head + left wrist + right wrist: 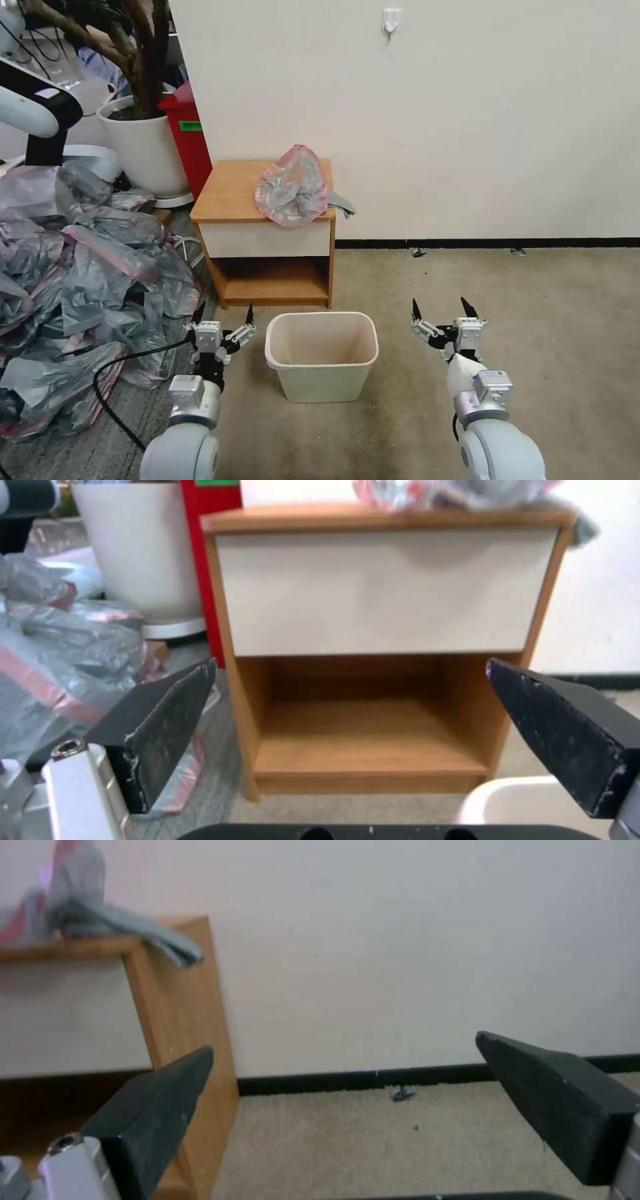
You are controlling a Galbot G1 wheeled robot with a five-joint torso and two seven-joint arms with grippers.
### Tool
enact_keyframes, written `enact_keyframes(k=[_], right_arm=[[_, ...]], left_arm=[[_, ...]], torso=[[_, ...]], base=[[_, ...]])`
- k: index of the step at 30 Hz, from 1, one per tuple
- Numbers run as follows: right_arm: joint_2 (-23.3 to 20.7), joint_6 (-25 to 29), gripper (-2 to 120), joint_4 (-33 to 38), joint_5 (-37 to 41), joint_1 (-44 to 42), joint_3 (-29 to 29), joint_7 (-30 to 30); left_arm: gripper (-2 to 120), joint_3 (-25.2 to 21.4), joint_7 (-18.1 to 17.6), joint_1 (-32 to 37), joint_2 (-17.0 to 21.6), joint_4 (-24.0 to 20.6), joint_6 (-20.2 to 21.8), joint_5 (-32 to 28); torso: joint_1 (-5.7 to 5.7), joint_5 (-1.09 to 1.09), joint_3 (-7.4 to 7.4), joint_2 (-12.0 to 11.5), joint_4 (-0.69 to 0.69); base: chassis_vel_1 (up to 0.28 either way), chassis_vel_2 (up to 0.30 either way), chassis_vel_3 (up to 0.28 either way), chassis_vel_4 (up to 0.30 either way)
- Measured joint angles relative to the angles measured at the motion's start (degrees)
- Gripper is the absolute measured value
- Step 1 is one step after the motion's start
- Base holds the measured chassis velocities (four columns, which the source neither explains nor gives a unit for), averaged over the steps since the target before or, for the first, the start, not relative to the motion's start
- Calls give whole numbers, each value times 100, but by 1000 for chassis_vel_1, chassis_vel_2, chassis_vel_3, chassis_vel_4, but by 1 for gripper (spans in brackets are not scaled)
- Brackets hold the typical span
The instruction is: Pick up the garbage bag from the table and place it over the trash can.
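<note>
Not started: garbage bag [291, 186] unpicked on the table [230, 193], trash can [322, 355] unlined.

Bag is a crumpled grey translucent wad with a pink band, sitting at the tabletop's right front corner, a grey flap hanging off the right edge. Can stands on the carpet just in front of the table, open and bare inside. Left gripper [222, 326] hangs low just left of the can, right gripper [441, 317] low to its right; both spread wide, holding nothing. Pick, spread and drape all remain.
</note>
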Motion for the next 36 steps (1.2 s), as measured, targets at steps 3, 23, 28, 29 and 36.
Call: enact_keyframes(k=[3, 23, 28, 29, 36], right_arm=[[55, -104, 100, 289, 59, -97, 30, 9], [150, 106, 100, 630, 1107, 138, -331, 650], [50, 20, 100, 603, 1116, 242, -376, 649], [45, -14, 100, 605, 1108, 246, -380, 644], [23, -109, 100, 603, 1093, 279, -415, 630]], left_arm=[[100, 15, -157, 429, 104, -614, 201, -352], [100, -110, -343, 571, 987, 1, -1490, -1831], [100, -258, -334, 555, 1048, -17, -1478, -1847], [100, -264, -331, 561, 1064, -41, -1471, -1845], [100, -290, -326, 568, 1121, -114, -1451, -1801]], torso=[[0, -1, -1, 0, 2], [0, 3, 0, 0, 0], [0, -1, 1, 0, 0], [0, 0, 0, 0, 0], [0, 1, 0, 0, 0]], base=[[0, 0, 0, 0], [0, 0, 0, 0], [0, 0, 0, 0], [0, 0, 0, 0], [0, 0, 0, 0]])
